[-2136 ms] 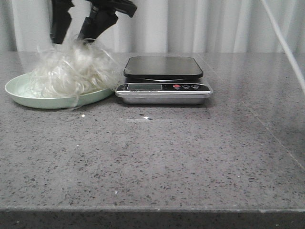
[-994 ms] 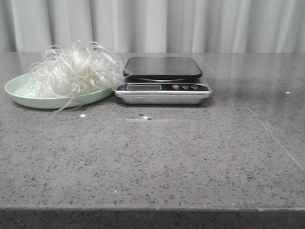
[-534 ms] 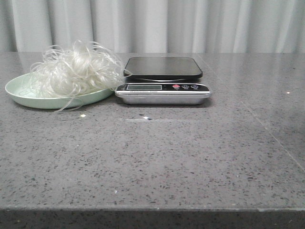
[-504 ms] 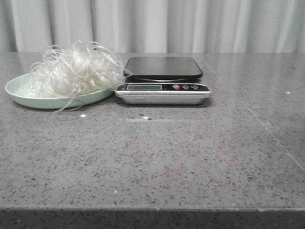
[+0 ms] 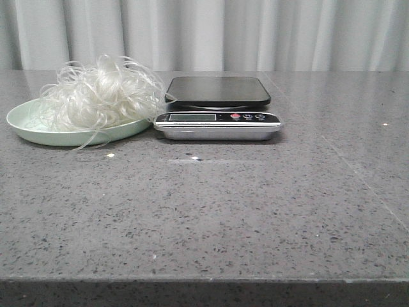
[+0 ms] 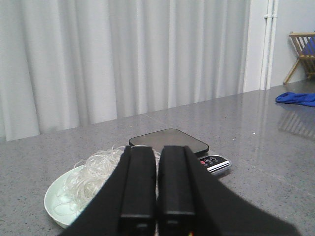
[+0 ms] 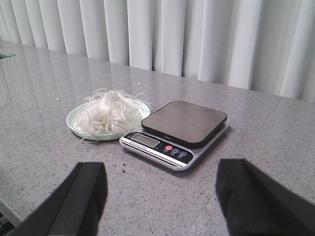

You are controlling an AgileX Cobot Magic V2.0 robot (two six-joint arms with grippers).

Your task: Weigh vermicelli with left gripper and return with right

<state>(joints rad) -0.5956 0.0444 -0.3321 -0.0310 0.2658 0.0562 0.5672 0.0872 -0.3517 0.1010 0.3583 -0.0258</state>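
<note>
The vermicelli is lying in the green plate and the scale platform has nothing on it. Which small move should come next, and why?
Probably none: the vermicelli has been weighed and returned, so the left gripper should stay back. Its fingers are pressed together and hold nothing, high above the table, while the nest lies in the plate beside the scale, whose platform is bare. The right gripper is open and back from the things.

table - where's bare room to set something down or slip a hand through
Bare table runs across the whole front, and to the right of the scale. The scale's black platform is bare too. It is crowded on the left, where the plate of vermicelli sits tight against the scale.
</note>
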